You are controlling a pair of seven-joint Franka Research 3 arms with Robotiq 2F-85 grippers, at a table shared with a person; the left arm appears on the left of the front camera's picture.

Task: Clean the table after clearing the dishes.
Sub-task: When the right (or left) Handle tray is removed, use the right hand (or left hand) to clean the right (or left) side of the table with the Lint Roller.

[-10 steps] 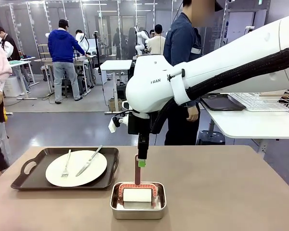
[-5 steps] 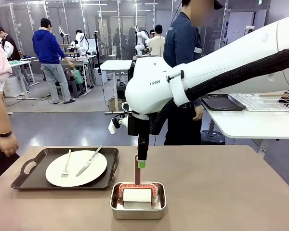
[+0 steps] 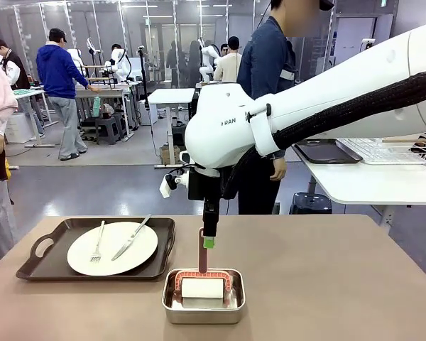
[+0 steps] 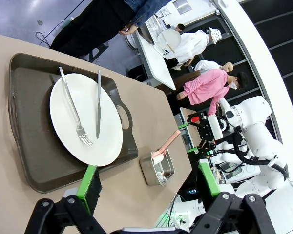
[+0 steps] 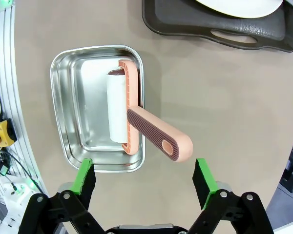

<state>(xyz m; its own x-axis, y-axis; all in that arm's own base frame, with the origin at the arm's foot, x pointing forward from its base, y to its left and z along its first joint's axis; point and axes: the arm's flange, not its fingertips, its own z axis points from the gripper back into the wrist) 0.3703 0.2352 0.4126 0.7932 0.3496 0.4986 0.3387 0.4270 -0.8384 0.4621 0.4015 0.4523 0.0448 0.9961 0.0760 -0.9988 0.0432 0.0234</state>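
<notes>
Tabletop [image 3: 341, 284] surface is a plain, matte brownish-taupe, bare over its right half in the front view. At its left side lies a dark brown rectangular tray [image 3: 163, 241] with raised rim and cut-out handles at its short ends. On the tray sits a round white plate [image 3: 82, 257], smooth and unmarked. A silver fork [image 3: 98, 241] and a silver knife [image 3: 131, 236] lie across the plate side by side, angled slightly apart.

Just right of the tray, near the table's near edge, stands a rectangular steel pan [image 3: 203, 314] with rounded corners. In it rests a roller [image 3: 202, 288] with a white roll in a salmon-pink frame; its ribbed brown-and-pink handle rises out of the pan.

The right gripper [image 3: 209, 238] hangs over that handle. In the right wrist view the right gripper [image 5: 142, 165] has its jaws spread wide, the handle between the green pads and clear of both; it grasps nothing. The pan [image 5: 58, 97], the tray's handle end [image 5: 219, 29] and a slice of plate [image 5: 239, 6] show there too.

The left gripper [image 4: 148, 168] is likewise released, jaws apart and empty, pointing nearly level out across the table.
</notes>
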